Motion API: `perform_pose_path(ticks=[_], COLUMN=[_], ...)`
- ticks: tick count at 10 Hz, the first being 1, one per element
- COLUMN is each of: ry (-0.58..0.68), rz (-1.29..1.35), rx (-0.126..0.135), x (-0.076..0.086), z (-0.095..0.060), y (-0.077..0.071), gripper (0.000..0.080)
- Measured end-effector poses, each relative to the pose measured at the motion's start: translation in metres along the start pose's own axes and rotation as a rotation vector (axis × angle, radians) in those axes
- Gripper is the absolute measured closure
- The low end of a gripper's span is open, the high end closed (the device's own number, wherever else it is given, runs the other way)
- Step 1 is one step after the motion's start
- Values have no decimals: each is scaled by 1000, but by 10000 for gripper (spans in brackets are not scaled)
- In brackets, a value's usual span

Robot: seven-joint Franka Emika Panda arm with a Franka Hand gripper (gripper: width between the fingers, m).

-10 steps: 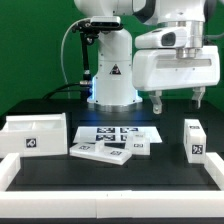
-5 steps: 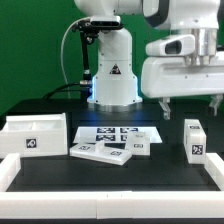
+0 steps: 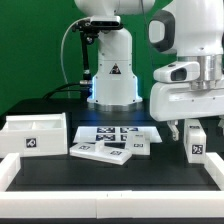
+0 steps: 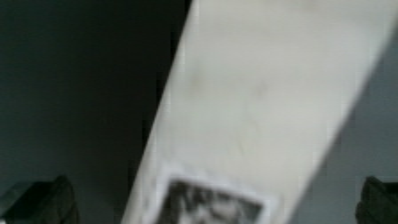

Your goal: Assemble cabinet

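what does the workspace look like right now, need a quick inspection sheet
surface: black table, white rail along its edge
job's things: box shell at the exterior view's left; flat panels in the middle; upright block at the right
clutter: marker board behind the panels
gripper: jaws open, one either side of the upright block
cables: black cable beside the robot base
surroundings: green backdrop

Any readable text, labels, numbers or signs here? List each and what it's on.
No words or numbers are readable in either view.
On the robot base, a warning triangle: the symbol inside is too small to read.
Square tags on the cabinet panels and the marker board: coded patterns, no text.
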State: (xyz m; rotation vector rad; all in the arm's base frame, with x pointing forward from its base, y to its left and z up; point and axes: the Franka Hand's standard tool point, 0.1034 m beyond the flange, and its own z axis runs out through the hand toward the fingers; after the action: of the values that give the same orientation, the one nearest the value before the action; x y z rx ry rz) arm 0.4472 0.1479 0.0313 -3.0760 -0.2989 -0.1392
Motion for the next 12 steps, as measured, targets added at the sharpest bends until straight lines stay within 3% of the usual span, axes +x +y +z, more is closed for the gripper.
perform_pose_path(ticks=[1,2,3,5,9,12], ry=[3,3,3,9,22,25], rz=[0,-5,-9,-138,-372,-348], rx=[1,1,1,-3,-22,-19], x=[2,2,2,-7,-23,-22], z=[-1,-1,-1,-8,-38,-38], y=[-1,-1,-1,-2,12,9], gripper=[2,94,94,487,515,515])
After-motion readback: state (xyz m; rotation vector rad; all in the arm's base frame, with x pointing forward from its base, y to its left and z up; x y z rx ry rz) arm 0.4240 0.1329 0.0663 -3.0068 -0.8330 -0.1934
